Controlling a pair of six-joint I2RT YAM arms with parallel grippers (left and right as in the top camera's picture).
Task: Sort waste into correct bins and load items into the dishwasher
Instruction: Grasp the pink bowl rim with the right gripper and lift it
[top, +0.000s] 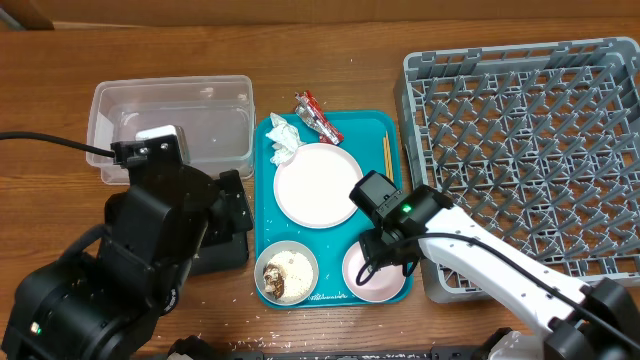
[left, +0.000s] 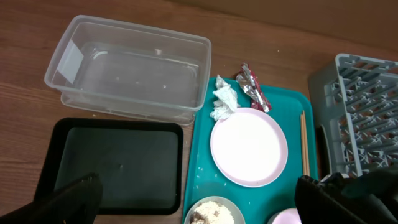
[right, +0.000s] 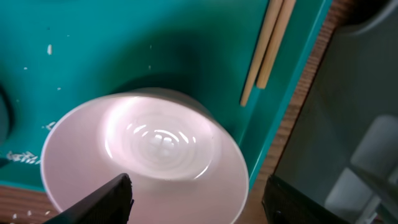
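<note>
A pale plate (top: 317, 185) lies mid-tray on the teal tray (top: 330, 295). Behind it are a red wrapper (top: 318, 117) and a white tissue (top: 283, 140); chopsticks (top: 386, 155) lie to its right. A whitish bowl (top: 286, 273) holds rice-like crumbs. My right gripper (top: 385, 252) is open low over the pink bowl (right: 149, 155). In the right wrist view its fingers (right: 199, 199) straddle the bowl's right rim. My left gripper (left: 196, 200) is open and empty, high over the black tray (left: 118, 165) and the teal tray's edge. The clear tub (left: 130, 68) is empty. No cup is in view.
The grey dish rack (top: 530, 160) stands right of the teal tray, close to the pink bowl, and holds nothing. The left arm's body covers much of the black tray (top: 228, 252) in the overhead view. Loose crumbs lie on the teal tray's front.
</note>
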